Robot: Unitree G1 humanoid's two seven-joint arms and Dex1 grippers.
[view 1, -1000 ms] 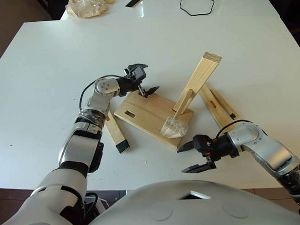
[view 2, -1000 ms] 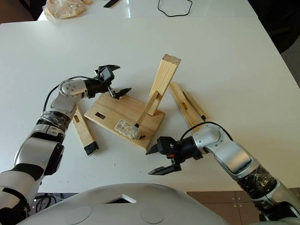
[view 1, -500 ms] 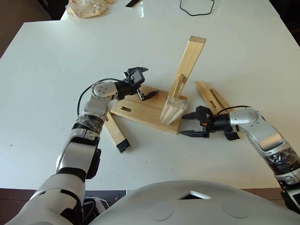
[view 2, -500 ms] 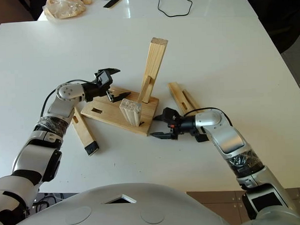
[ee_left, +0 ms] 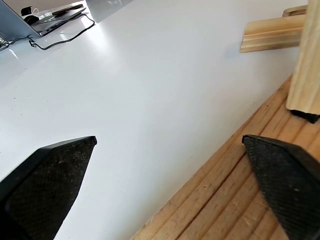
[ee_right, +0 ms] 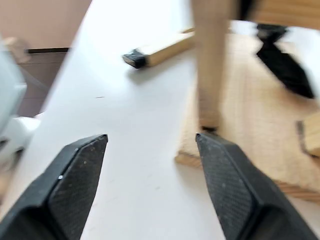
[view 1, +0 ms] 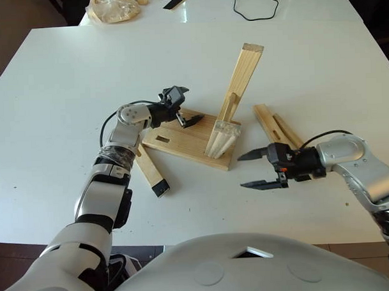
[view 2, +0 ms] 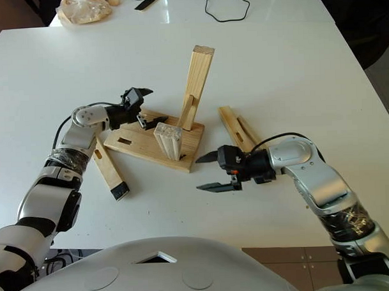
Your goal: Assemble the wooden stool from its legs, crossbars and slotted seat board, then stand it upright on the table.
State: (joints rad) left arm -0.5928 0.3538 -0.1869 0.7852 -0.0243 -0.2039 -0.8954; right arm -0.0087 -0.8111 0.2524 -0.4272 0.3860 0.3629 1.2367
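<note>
The pale slotted seat board [view 1: 182, 144] lies flat, one slot open near its left end. A long leg [view 1: 243, 77] rises tilted from its far right part; another leg [view 1: 222, 138] stands at its near right corner. A dark-tipped leg [view 1: 148, 169] lies just left of the board, and two slotted pieces [view 1: 275, 127] lie side by side to its right

I see pale, unfinished, grainy wood on the seat board [view 1: 188, 146], a glossy white counter [view 1: 64, 80], and matt black cross-hatched fingers [ee_left: 47, 172].
</note>
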